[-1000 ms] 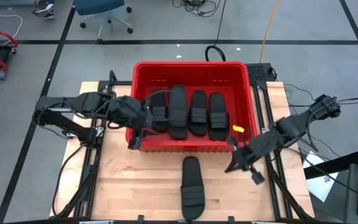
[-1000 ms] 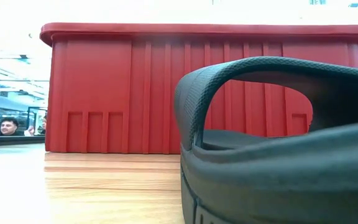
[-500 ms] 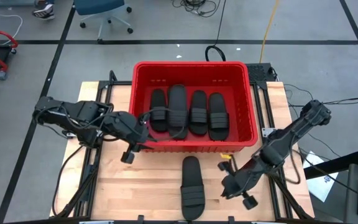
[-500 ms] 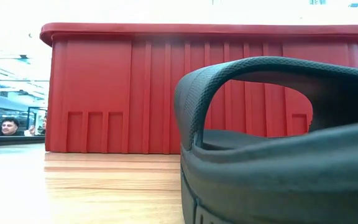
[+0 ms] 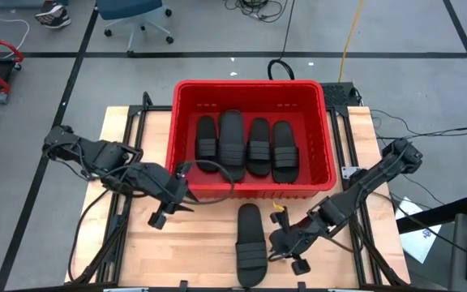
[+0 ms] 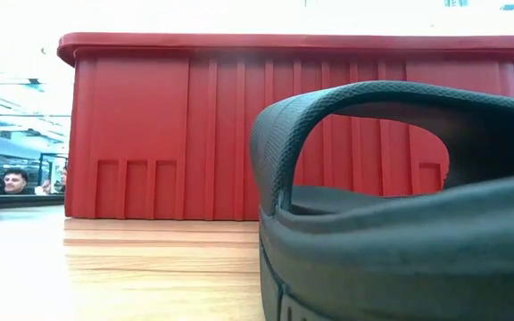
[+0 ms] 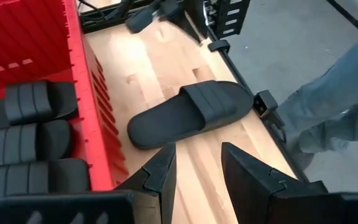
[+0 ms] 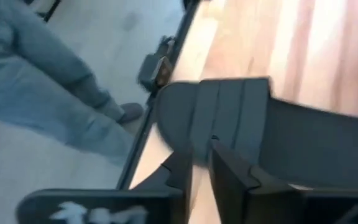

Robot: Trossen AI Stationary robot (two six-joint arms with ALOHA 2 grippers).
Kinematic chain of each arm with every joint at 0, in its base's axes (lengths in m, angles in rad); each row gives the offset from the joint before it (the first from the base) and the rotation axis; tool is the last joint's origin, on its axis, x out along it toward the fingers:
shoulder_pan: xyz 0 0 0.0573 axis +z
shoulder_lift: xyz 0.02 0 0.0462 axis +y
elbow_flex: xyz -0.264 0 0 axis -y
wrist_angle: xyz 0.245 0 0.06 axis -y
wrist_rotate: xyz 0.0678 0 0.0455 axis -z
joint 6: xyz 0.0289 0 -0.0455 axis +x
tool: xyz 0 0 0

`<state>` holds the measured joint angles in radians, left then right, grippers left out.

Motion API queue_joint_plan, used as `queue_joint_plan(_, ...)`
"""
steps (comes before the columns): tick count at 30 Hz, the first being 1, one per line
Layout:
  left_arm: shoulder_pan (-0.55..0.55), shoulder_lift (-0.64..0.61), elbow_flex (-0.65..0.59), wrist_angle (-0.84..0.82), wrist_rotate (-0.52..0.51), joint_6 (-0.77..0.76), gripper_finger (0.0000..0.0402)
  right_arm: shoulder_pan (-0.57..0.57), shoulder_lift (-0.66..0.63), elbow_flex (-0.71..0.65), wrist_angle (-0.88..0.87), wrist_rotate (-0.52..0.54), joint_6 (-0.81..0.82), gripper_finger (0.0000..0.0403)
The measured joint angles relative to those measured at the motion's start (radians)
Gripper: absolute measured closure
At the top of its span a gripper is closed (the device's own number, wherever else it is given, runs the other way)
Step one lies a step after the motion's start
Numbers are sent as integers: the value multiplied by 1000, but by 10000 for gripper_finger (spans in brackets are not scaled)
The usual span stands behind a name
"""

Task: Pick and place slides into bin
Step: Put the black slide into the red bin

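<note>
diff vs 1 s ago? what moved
The left gripper pulled back out of the red bin, leaving a slide lying inside; it now hovers open over the table by the bin's front left corner. The right gripper swung from the bin's front right corner down beside the lone slide on the table. That slide, the bin and the four slides inside stayed put.

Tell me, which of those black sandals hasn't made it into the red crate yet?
The lone sandal lying flat on the wooden table, just in front of the crate. The other four visible sandals lie side by side inside the crate.
</note>
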<state>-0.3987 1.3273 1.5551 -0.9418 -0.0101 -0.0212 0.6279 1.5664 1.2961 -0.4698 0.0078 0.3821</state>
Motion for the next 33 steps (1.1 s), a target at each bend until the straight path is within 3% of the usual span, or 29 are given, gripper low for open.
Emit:
queue_joint_plan(6,-26,0,0,1,-24,-24,277,-14,48,0,25,21,-32,296)
queue_joint_plan(12,-38,0,0,1,-41,-27,277,-28,143,0,33,20,-50,265)
queue_joint_plan(18,-38,0,0,1,-44,-28,277,-42,182,0,43,52,-98,263)
queue_joint_plan(21,-38,0,0,1,-43,-30,277,-61,184,0,35,76,-40,267)
queue_joint_plan(30,-38,0,0,1,-43,-37,277,-106,183,-3,63,50,26,267)
queue_joint_plan(33,-38,0,0,1,-43,-37,277,-110,183,-43,151,15,33,270)
